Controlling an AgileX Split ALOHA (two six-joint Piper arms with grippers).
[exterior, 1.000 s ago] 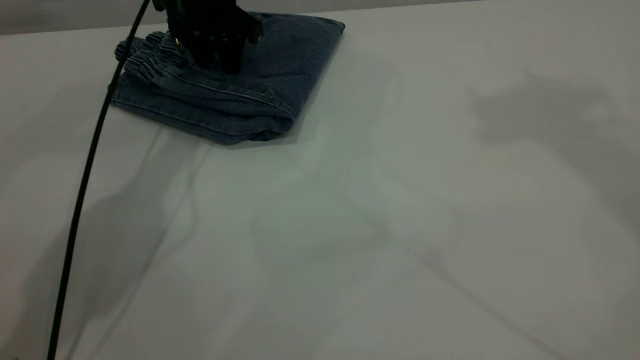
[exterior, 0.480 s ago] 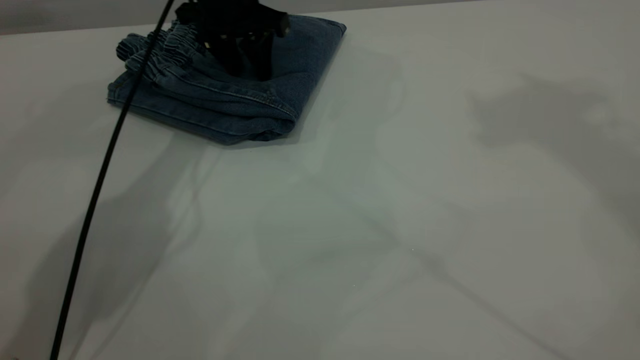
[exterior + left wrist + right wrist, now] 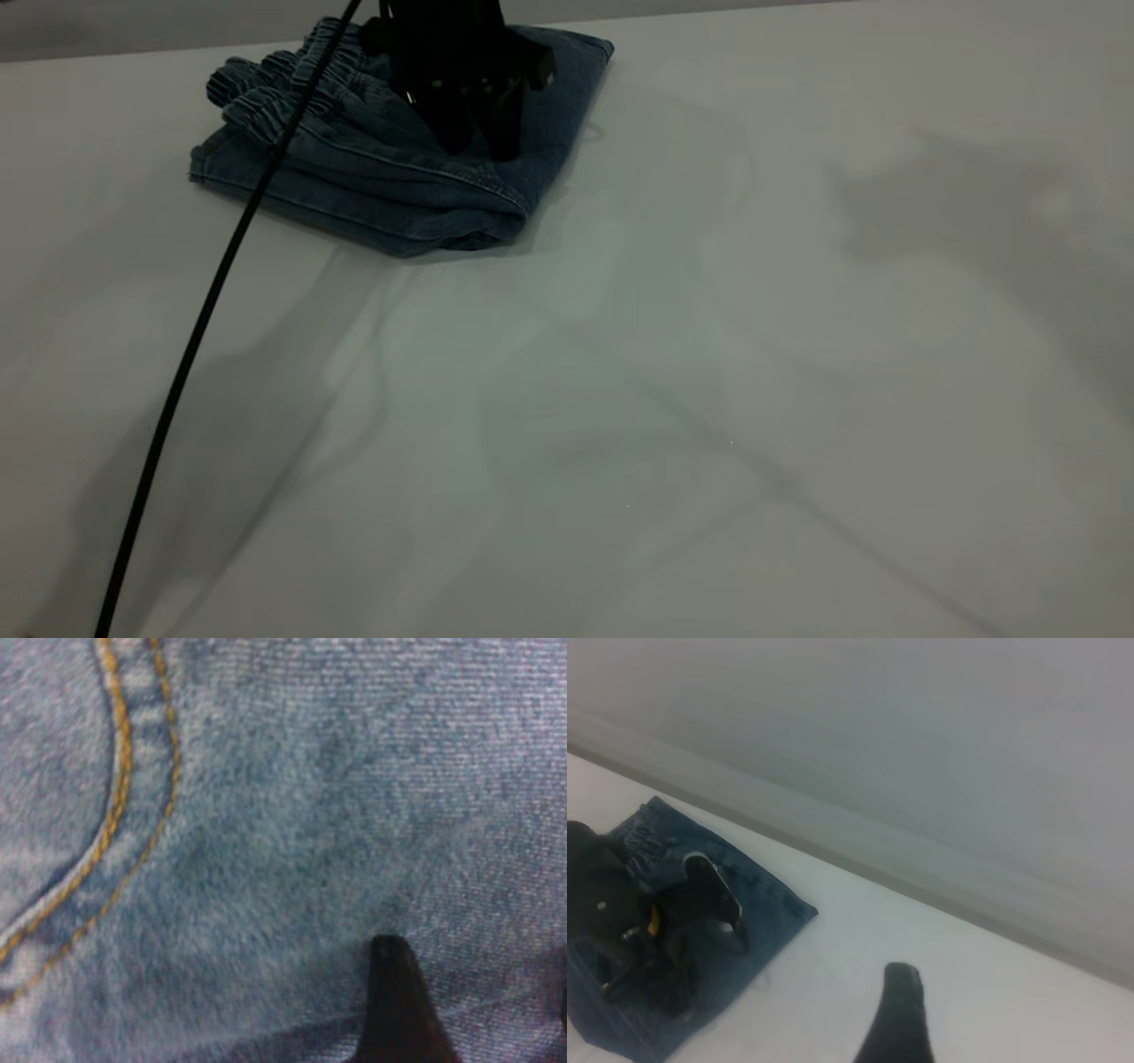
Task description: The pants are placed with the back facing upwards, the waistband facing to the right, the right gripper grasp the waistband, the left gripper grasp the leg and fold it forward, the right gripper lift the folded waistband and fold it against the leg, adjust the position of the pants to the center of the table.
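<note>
Exterior: folded pants [image 3: 390, 177] lie at the worktop's [image 3: 709, 399] far left, well off centre. Left gripper [image 3: 478, 146] moves just over the top layer, fingers slightly parted, nothing pinched. Cable [image 3: 204, 328] trails across.

Left wrist: denim fills the frame; one fingertip [image 3: 399, 1001] hovers just over cloth.

Right wrist: right gripper aloft and apart; one finger [image 3: 899, 1019] shows, state cannot tell.

Denim soft, thick, grippy; likely slides best pushed flat or pinched at the folded edge.
</note>
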